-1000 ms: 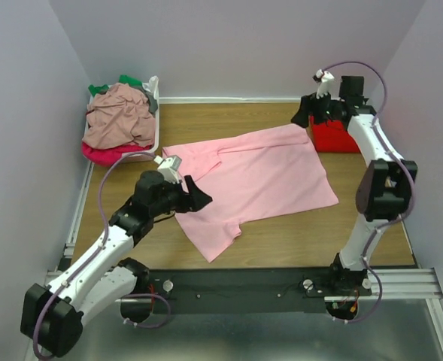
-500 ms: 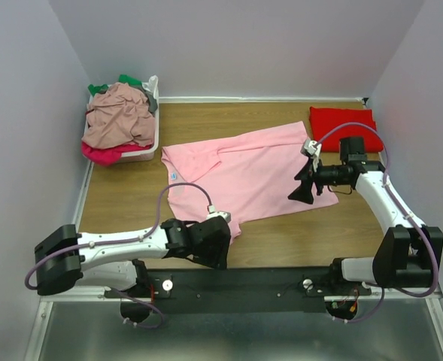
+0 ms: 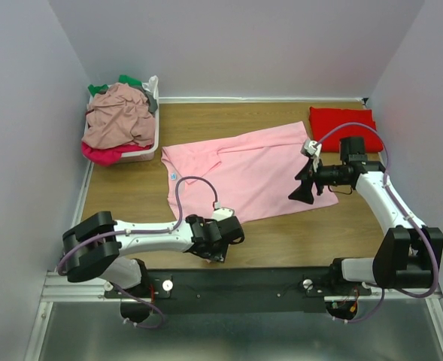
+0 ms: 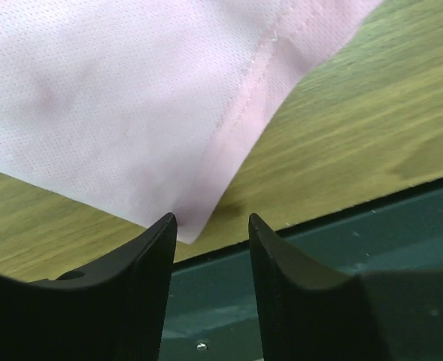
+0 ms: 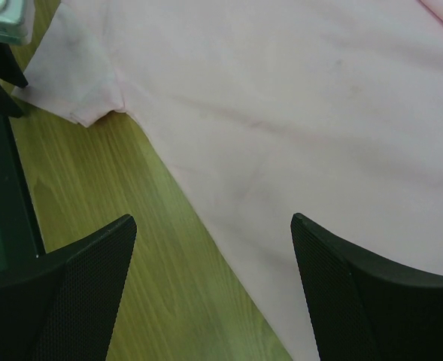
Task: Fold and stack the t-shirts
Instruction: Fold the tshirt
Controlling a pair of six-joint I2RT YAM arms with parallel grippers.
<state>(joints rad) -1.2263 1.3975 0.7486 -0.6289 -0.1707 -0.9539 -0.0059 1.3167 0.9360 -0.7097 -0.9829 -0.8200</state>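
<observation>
A light pink t-shirt [image 3: 251,169] lies spread flat on the wooden table. My left gripper [image 3: 223,239] hangs low over its near sleeve corner by the table's front edge. In the left wrist view the left gripper [image 4: 212,222] is open with a narrow gap, and the sleeve tip [image 4: 198,226] lies just at its fingertips, not pinched. My right gripper [image 3: 302,192] hovers wide open over the shirt's right near hem; in its own view the right gripper [image 5: 213,222] straddles the hem edge [image 5: 229,248] and holds nothing. A folded red t-shirt [image 3: 343,124] lies at the back right.
A white basket [image 3: 142,156] at the back left holds a heap of dusty rose [image 3: 119,120], magenta and green shirts. The black front rail [image 4: 371,226] runs just beyond the sleeve corner. Walls close in the table on three sides.
The left arm swung from the shirt's left side down to the near sleeve corner, and its jaws have narrowed. The right arm came from the red shirt to the pink shirt's right hem, then held still.
</observation>
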